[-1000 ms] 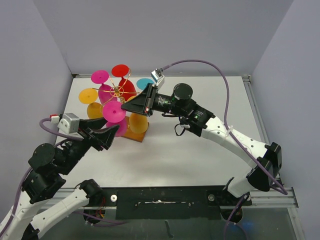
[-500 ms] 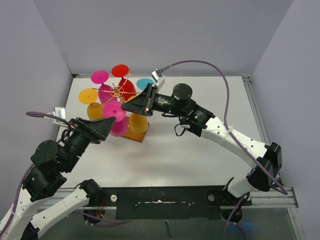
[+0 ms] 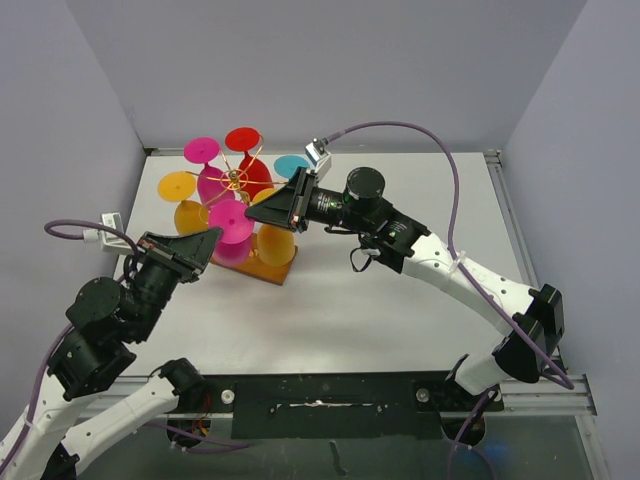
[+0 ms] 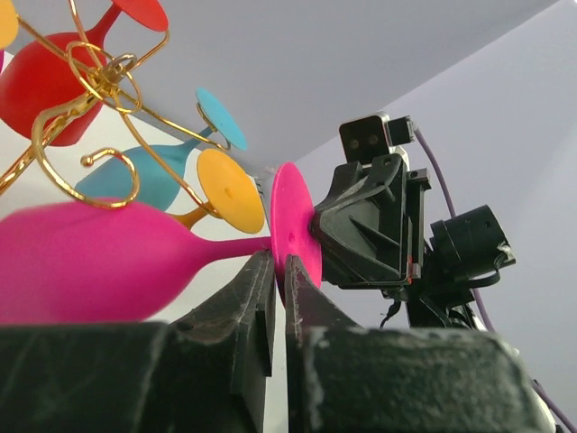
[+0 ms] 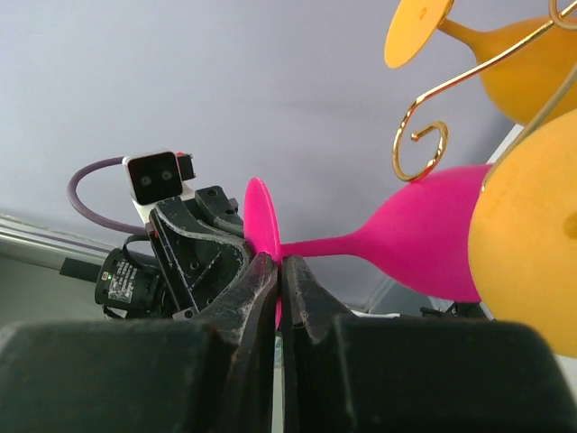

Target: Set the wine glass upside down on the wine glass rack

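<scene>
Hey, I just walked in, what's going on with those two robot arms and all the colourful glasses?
Both arms are working at the gold wire wine glass rack on its wooden base. The left end effector and the right end effector appear pinched shut on opposite edges of the round foot of a magenta plastic wine glass, which is upside down, foot on top. Other coloured plastic glasses hang on the rack. Whether the magenta glass's stem is seated in a wire arm is unclear.
</scene>
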`<state>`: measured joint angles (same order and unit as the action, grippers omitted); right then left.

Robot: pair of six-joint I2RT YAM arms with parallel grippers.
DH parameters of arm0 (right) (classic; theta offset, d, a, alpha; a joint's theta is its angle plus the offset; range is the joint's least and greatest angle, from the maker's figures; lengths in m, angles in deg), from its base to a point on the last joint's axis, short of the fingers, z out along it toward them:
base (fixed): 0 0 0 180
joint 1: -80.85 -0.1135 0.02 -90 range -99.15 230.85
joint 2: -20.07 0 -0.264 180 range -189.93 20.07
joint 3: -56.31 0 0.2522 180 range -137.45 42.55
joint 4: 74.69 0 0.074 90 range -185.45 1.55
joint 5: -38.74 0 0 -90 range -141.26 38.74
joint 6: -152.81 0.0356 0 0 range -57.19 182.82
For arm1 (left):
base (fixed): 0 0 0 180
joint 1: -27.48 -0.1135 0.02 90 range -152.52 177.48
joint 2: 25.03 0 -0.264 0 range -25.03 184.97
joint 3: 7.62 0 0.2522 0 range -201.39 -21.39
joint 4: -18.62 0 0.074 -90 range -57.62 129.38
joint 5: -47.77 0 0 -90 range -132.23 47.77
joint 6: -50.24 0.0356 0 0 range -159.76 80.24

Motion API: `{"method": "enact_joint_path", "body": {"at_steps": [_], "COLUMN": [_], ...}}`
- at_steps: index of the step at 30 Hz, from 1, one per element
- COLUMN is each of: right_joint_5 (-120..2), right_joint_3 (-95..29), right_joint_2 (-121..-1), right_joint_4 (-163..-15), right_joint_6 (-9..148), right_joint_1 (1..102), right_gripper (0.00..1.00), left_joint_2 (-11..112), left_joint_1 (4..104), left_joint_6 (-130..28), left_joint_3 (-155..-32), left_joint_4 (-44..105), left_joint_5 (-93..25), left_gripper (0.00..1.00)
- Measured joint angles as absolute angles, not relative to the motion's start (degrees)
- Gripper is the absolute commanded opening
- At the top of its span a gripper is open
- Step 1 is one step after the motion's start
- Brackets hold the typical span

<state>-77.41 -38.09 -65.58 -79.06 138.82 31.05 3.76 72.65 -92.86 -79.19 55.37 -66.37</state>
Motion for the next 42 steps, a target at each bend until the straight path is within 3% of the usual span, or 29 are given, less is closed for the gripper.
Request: {"method": "enact_joint_path", "body": {"at_steps": [4,12,15,24,42], "right_joint_5": [-77.4,-77.4,-77.4,-77.1,-73.2], "right_joint_3": [-37.8,-37.5,-36.9,-35.2,-31.3], "right_joint_2": [-65.6,-65.5,-64.8,-62.5,-56.0], "right_joint_4": [-78.8,-78.3,-78.2,-78.2,-80.3], "right_joint_6": [138.8,139.2,139.4,139.6,137.8], "right_joint_1": [31.3,32.1,32.5,33.3,36.3], "right_gripper": [0.01,0.43,0.53,0.58,0.59], "left_joint_2": [4.6,6.1,6.9,7.4,11.1], "left_joint_1": [72.6,72.7,72.7,72.7,72.7], "left_joint_6": [-93.9,-95.8,-96.8,-102.1,-107.9], "left_joint_3": [-79.2,-79.2,-79.2,-78.7,-75.3], "left_joint_4": [55.1,54.9,54.9,54.7,48.1], "left_joint_5": [-67.4,-67.9,-68.3,-71.6,-80.4], "left_gripper": [0.0,0.0,0.0,0.0,0.0]}}
